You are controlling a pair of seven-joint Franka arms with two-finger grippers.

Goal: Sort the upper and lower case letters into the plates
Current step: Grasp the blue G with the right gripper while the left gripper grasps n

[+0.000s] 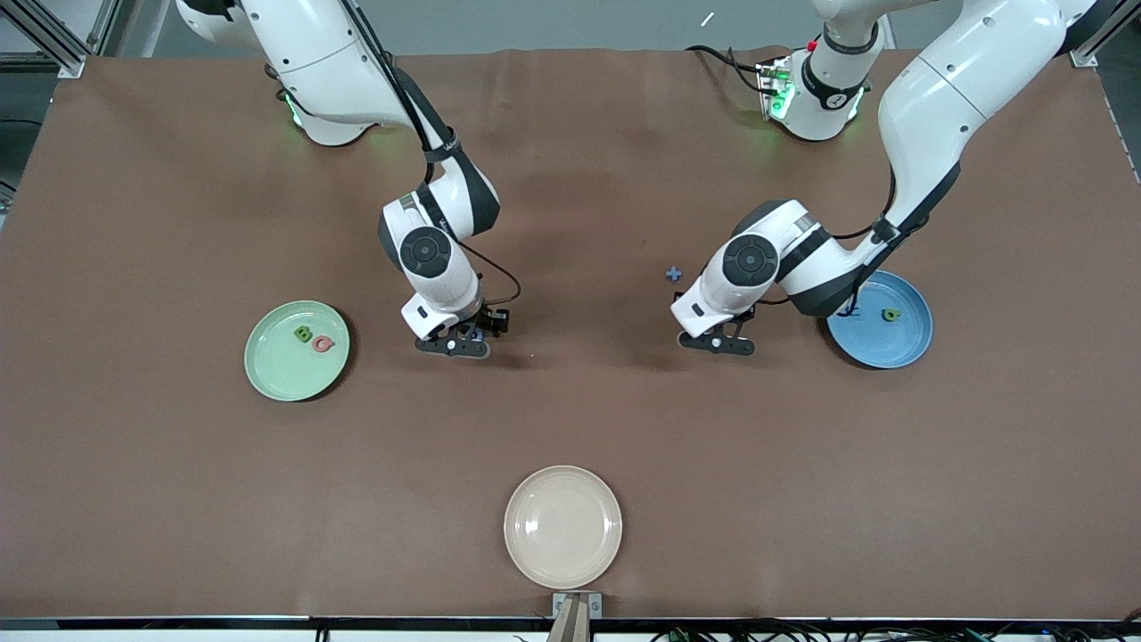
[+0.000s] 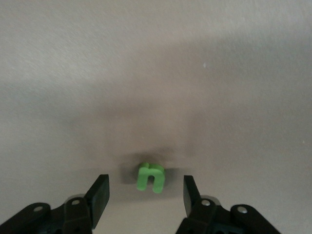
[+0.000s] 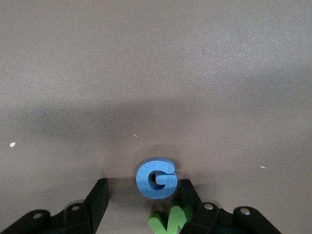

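In the left wrist view a green letter n point(image 2: 150, 176) lies on the brown cloth between the fingers of my left gripper point(image 2: 145, 195), which is open and touches it on neither side. My right gripper point(image 3: 143, 197) is open low over a blue G point(image 3: 157, 178), which sits close against one fingertip point(image 3: 189, 194); a green w point(image 3: 168, 222) lies right beside it. The mint green plate point(image 1: 267, 374) holds a green B point(image 1: 303, 334) and a pink-red letter point(image 1: 323, 343). The blue plate point(image 1: 891, 352) holds a green letter point(image 1: 890, 315). A blue cross point(image 1: 674, 274) lies on the cloth.
A cream-beige plate point(image 1: 562, 526) sits near the table's front edge, midway between the arms. The left arm's wrist hangs over part of the blue plate. Both grippers point(image 1: 455, 343) point(image 1: 718, 341) are down near the cloth at mid-table.
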